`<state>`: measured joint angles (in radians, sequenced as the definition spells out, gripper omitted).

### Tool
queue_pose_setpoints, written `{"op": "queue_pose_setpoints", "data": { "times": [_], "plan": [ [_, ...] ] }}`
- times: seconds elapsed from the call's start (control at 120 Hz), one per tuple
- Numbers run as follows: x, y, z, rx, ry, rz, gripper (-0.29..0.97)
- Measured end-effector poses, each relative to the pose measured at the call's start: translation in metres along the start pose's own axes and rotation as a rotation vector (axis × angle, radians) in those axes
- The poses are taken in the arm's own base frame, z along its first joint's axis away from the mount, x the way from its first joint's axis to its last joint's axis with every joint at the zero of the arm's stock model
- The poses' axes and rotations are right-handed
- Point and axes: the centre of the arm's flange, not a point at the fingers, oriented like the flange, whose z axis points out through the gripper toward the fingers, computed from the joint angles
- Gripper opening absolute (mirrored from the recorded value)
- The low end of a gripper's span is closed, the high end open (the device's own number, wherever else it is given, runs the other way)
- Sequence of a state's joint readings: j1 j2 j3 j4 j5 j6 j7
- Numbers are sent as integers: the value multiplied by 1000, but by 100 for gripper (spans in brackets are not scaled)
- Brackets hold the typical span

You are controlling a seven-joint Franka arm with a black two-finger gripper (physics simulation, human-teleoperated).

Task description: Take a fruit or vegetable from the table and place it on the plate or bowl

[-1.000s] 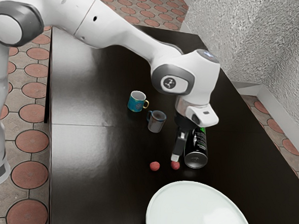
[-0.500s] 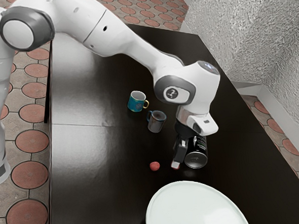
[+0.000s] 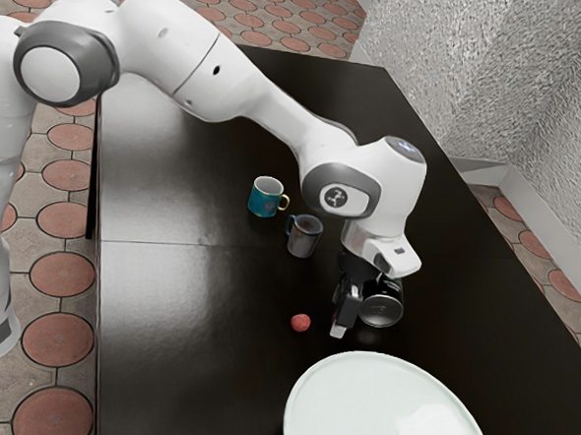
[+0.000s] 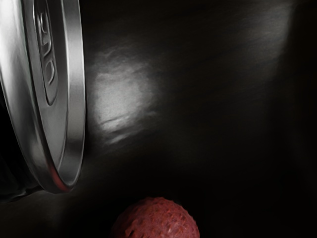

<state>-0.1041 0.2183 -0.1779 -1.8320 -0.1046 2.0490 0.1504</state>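
Looking over the dark desk (image 3: 189, 270), I see the arm (image 3: 240, 76) coming in from the exterior view's upper left and bending down toward the middle of the desk's near half. The white plate (image 3: 387, 421) lies at the desk's near edge, bare. The tool (image 3: 341, 324) is down at the desk surface, between the plate and the grey mug (image 3: 304, 235), right up against the can (image 3: 382, 309). I cannot tell whether the tool is clenched or released. The can is on the side of the tool toward the exterior view's right, its silver end showing; in the wrist view that silver rim (image 4: 49, 89) looms close beside the hand. The grey mug stands just beyond the tool, and the teal mug (image 3: 266, 197) is a little further in, toward the far edge. A red fruit (image 4: 156, 220) lies on the desk right under the hand, close to the can's rim but apart from it. A second fruit (image 3: 301, 323) rests near the tool, on its side away from the can. Neither is on the plate.
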Motion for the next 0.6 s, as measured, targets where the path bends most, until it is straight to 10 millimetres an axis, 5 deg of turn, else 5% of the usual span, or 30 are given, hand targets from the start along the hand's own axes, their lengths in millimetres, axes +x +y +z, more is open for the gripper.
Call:
{"op": "queue_pose_setpoints", "data": {
  "times": [0.1,0.375,0.6],
  "plan": [
    [0,0,0,0,0,-4,64],
    [0,-1,3,0,-10,-30,19],
    [1,-2,1,2,-6,-62,15]
  ]
}}
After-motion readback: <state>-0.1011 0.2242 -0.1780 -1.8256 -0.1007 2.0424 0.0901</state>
